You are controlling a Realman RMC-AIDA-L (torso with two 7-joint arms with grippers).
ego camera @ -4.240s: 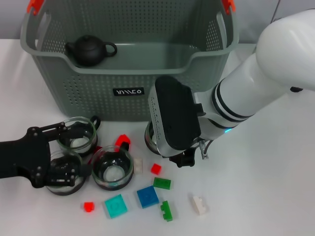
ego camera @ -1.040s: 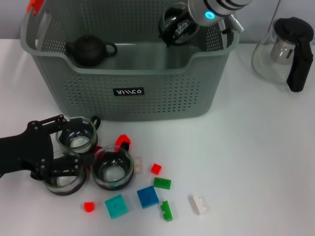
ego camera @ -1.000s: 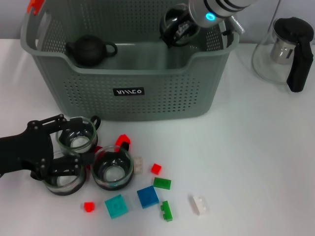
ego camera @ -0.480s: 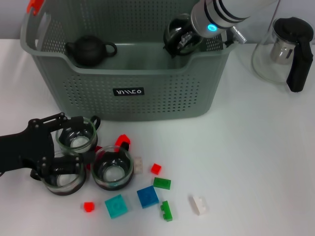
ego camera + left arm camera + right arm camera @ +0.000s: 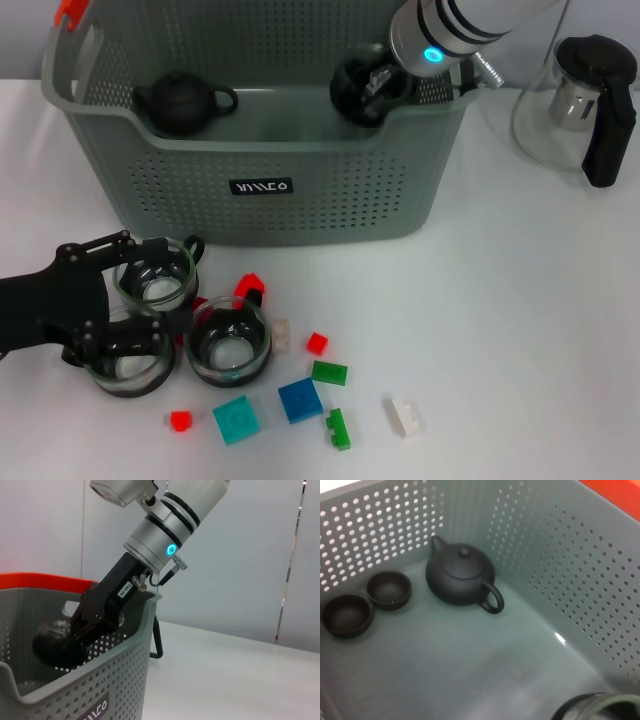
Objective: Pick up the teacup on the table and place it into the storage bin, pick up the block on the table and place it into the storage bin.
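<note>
My right gripper [image 5: 370, 84] reaches down into the back right corner of the storage bin [image 5: 340, 190], shut on a glass teacup [image 5: 352, 92]. The left wrist view shows that gripper [image 5: 76, 634] and the dark teacup [image 5: 52, 649] below the bin's rim [image 5: 142, 611]. The teacup's rim [image 5: 592, 706] shows above the bin floor in the right wrist view. Three more glass teacups [image 5: 155, 275] [image 5: 229, 342] [image 5: 128, 358] stand on the table at front left, beside my open left gripper [image 5: 105, 300]. Blocks lie nearby: red [image 5: 317, 343], green [image 5: 329, 373], blue [image 5: 300, 399], teal [image 5: 235, 418], white [image 5: 405, 416].
A black teapot [image 5: 180, 102] [image 5: 462, 575] and two small dark cups [image 5: 389, 589] [image 5: 347, 614] sit on the bin's floor. A glass pitcher with a black handle [image 5: 580, 95] stands on the table to the right of the bin.
My right gripper lifted a teacup off the table, carried it over the bin and has lowered it inside over the last second. The left arm barely moved.
</note>
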